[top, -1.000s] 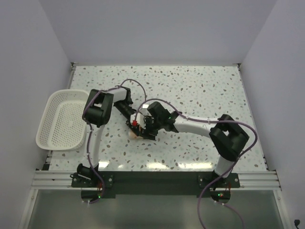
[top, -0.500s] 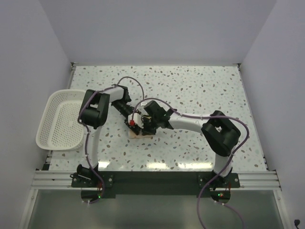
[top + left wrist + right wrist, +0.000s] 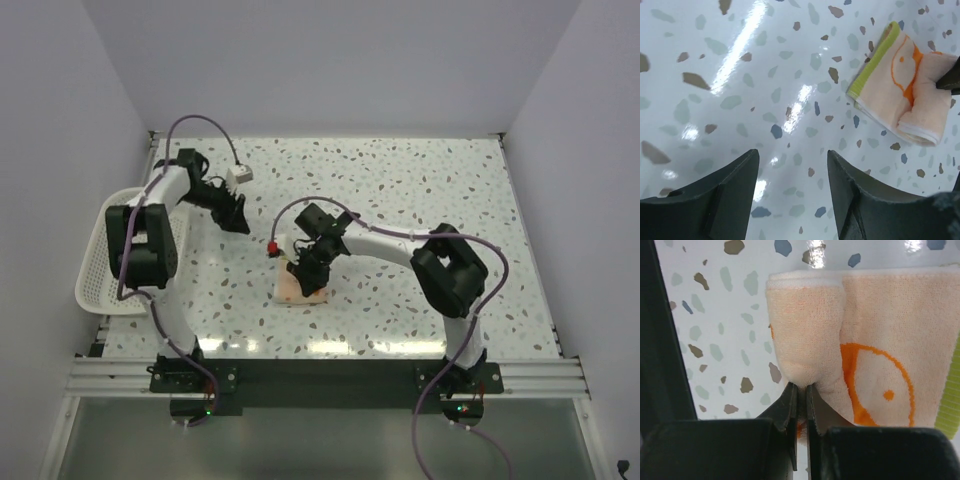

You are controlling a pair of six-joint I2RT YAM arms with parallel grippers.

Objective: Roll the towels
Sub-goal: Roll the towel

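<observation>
The towel [image 3: 298, 288] is a peach cloth with orange circle marks and a green edge stripe, lying partly rolled on the speckled table near the middle front. In the right wrist view one end of the towel [image 3: 865, 340] is curled into a thick roll. My right gripper [image 3: 801, 390] is shut on the right end of that roll, with cloth pinched between its jaws; from above it [image 3: 305, 268] sits over the towel. My left gripper [image 3: 238, 218] stands open well to the back left. In the left wrist view it [image 3: 792, 165] holds nothing, with the towel [image 3: 900, 92] off to the upper right.
A white mesh basket [image 3: 92, 275] sits at the table's left edge, partly behind the left arm. Purple cables loop above both arms. White walls close the table in at the back and on both sides.
The left arm has swung away from the towel to the back left, and its gripper has opened. The right gripper has shut on the towel's roll and shifted slightly towards the near-left.
</observation>
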